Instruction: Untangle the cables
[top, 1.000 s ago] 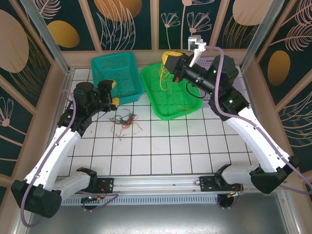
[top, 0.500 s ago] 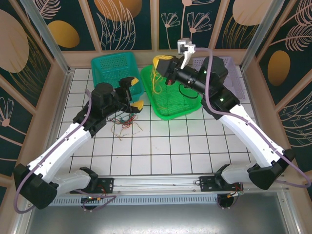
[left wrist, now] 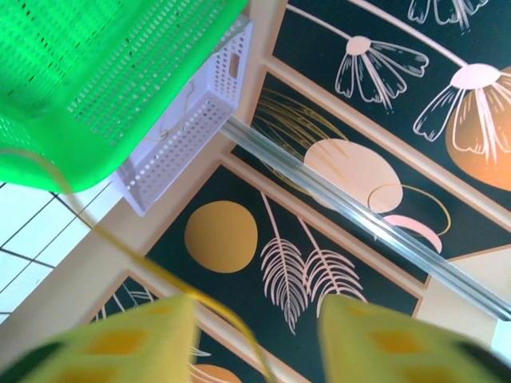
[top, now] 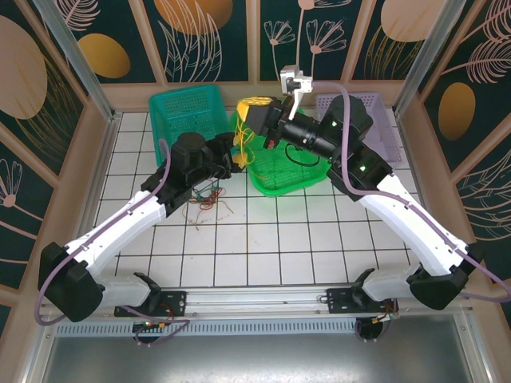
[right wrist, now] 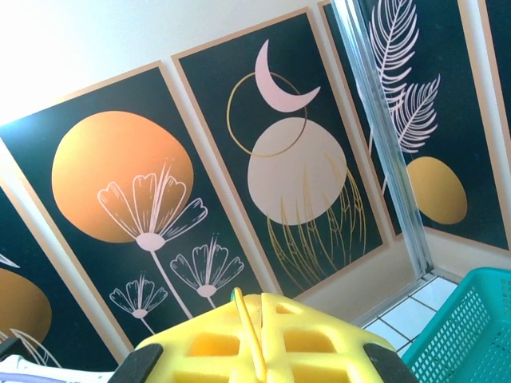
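You are looking at a white tiled table (top: 263, 239) that dark, flower-painted wall panels (top: 215, 48) are enclosing on three sides.

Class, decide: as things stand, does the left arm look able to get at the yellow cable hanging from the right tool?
Probably yes. The yellow cable hangs free from the shut right tool and runs between the parted fingers of the left tool; nothing blocks it.

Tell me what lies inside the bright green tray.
Nothing can be seen lying on the floor of the green tray. The right arm covers its far part, so what lies there cannot be seen.
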Controlling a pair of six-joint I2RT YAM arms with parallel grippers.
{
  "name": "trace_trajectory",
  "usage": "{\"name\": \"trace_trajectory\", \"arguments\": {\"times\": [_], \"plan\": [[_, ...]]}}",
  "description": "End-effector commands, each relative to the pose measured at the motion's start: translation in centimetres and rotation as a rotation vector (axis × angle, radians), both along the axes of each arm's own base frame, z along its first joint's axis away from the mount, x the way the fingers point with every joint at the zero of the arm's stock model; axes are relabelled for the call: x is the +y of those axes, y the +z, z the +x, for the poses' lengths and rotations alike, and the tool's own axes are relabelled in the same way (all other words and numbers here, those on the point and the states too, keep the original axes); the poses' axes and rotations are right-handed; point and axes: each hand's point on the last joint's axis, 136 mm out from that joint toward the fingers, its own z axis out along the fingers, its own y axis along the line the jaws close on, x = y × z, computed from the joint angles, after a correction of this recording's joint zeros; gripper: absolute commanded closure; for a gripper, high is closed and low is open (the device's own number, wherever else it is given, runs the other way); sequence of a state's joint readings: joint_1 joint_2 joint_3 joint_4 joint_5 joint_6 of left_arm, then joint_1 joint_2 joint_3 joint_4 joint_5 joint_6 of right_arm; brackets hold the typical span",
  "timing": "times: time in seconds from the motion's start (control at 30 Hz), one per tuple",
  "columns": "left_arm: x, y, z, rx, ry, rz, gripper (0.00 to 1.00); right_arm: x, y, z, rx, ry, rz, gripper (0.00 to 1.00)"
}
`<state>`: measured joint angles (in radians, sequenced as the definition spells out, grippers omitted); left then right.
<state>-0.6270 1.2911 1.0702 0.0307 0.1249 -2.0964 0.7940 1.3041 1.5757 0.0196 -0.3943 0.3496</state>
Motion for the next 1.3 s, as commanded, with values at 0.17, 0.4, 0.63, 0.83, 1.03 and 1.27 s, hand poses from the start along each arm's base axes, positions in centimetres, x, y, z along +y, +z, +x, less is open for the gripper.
{"name": "trace_trajectory", "arguments": {"times": [0.17,0.4,0.63,0.83,1.03,1.27], "plan": [[7.6,5.2,3.7,-0.114,0.335,-0.085,1.0,-4.1,0.9,-2.6,0.0,-0.061,-0.025,1.0],[11.6,12.8,4.7,-0.387,0.416,0.09,1.0,-5.2,-3.5,-2.4,0.123,-0.106,-0.132,1.0],[12.2,23.1,5.2,-0.766,0.439,0.323,1.0,-4.0,-14.3,-2.6,0.397,-0.032,-0.377,1.0],[7.9,29.0,5.5,-1.023,0.259,0.404,1.0,-4.0,-22.2,-4.1,0.515,0.027,-0.441,0.71],[3.5,30.4,3.7,-1.247,0.003,0.471,1.0,-4.6,-17.0,-3.9,0.373,-0.003,-0.315,0.29],[2.1,29.5,1.9,-1.378,-0.143,0.604,1.0,-4.4,-8.4,-1.8,0.15,-0.088,-0.185,0.22]]}}
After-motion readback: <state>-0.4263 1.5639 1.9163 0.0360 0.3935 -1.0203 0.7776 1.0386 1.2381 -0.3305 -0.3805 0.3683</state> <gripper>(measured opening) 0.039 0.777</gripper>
